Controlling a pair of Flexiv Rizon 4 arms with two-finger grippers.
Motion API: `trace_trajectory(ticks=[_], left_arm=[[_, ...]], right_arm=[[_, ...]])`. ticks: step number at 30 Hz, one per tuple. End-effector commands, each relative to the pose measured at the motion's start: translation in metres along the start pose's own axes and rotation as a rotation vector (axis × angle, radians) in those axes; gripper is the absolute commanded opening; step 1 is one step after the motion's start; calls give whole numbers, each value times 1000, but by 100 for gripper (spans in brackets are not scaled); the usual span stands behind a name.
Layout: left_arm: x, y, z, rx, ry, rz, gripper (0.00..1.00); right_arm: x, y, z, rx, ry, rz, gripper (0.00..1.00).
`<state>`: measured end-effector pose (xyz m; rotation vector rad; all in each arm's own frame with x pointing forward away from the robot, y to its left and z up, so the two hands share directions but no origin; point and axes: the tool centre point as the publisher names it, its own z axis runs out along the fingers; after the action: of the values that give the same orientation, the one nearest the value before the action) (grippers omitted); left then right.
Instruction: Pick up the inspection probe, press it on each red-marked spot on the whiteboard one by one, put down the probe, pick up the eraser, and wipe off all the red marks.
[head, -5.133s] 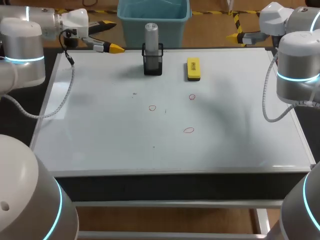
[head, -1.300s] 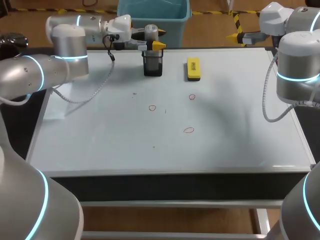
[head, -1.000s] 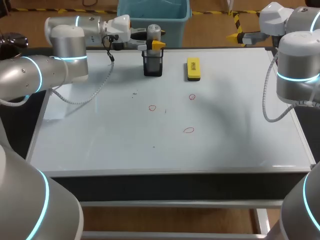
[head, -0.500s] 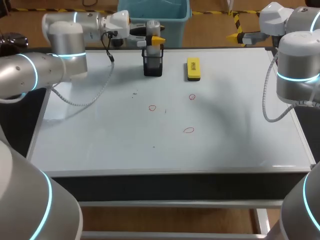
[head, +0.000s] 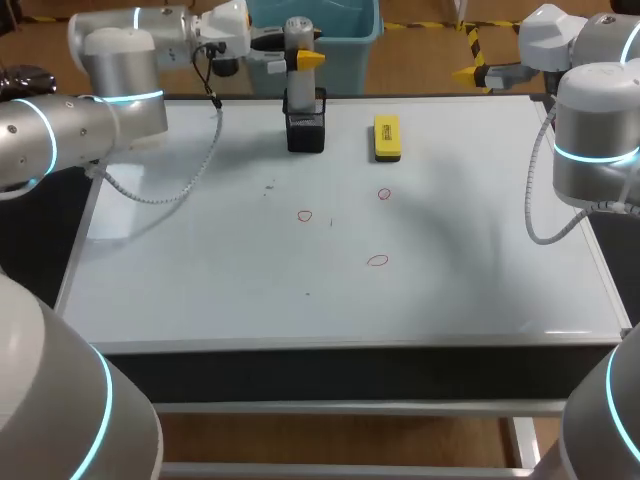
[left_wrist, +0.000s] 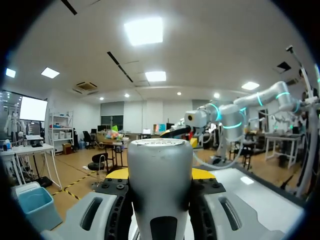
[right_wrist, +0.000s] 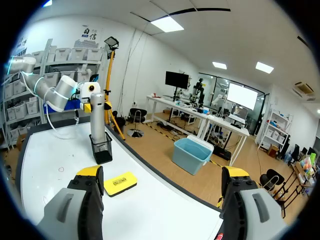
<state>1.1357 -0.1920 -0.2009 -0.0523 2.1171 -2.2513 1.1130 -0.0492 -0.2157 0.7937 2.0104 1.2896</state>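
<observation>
Whiteboard (head: 200, 250) tabletop with three red marks (head: 377, 261) near its middle.
The left gripper (head: 298, 60) clasps the silver inspection probe (head: 297, 35), whose lower end stands in the black mesh holder (head: 305, 125) at the far edge. The yellow eraser (head: 387, 138) lies nearby. The right gripper (right_wrist: 162, 172) is spread wide and holds nothing.

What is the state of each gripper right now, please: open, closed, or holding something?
Left gripper: closed on the inspection probe.
Right gripper: open, holding nothing.

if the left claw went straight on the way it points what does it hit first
Likely the right claw, ahead beyond the grey cylindrical inspection probe that the left claw grips; depth is unclear.
</observation>
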Motion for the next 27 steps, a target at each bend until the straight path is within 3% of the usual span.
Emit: trace_trajectory(ticks=[1,14,20,27], left_arm=[[11,-19,-5,-11,-77,8,0],[12,-53,-10,30,-4,16,0],[20,-55,-21,13,31,2,0],[36,-49,-40,-32,-2,-8,0]], right_arm=[[0,0,0,1,1,0,100],[0,0,0,1,1,0,100],[0,0,0,1,1,0,100],[0,0,0,1,1,0,100]])
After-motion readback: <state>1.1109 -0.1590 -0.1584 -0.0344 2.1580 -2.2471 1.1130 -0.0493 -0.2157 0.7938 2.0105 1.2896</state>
